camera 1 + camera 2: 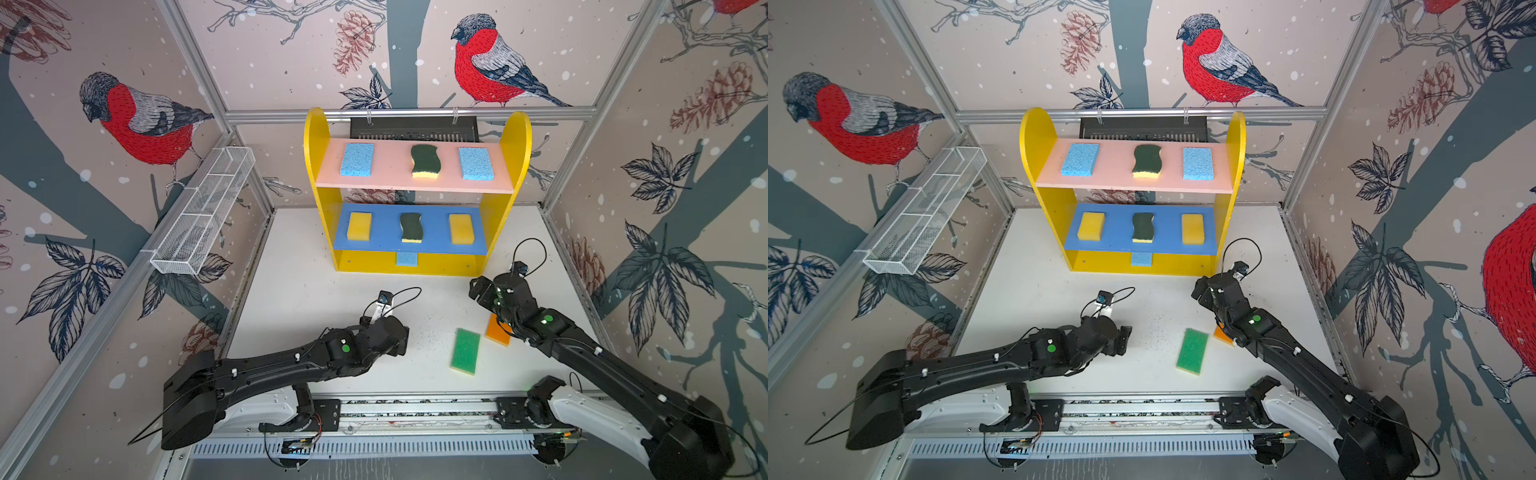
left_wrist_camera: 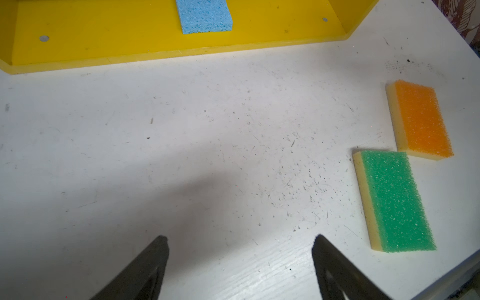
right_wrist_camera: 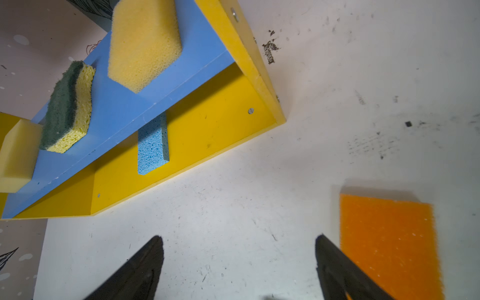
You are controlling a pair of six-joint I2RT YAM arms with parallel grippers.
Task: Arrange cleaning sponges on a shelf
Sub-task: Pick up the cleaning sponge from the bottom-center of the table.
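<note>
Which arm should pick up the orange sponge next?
Right. The open right gripper hangs just beside the orange sponge. The left gripper, also open, is farther off, with the green sponge in between.

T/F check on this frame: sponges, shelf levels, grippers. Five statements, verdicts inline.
1. The pink top board carries a dark-green wavy-edged sponge between two light blue rectangular sponges. True.
2. The green rectangular foam sponge lies on the blue middle board. False: it lies on the white table.
3. The left gripper and the right gripper are both open and empty. True.
4. The orange rectangular sponge sits on the yellow bottom board. False: it lies on the table beside the green one; that board holds a third light blue sponge.
5. The blue middle board holds two yellow sponges with another dark-green wavy sponge between them. True.
</note>
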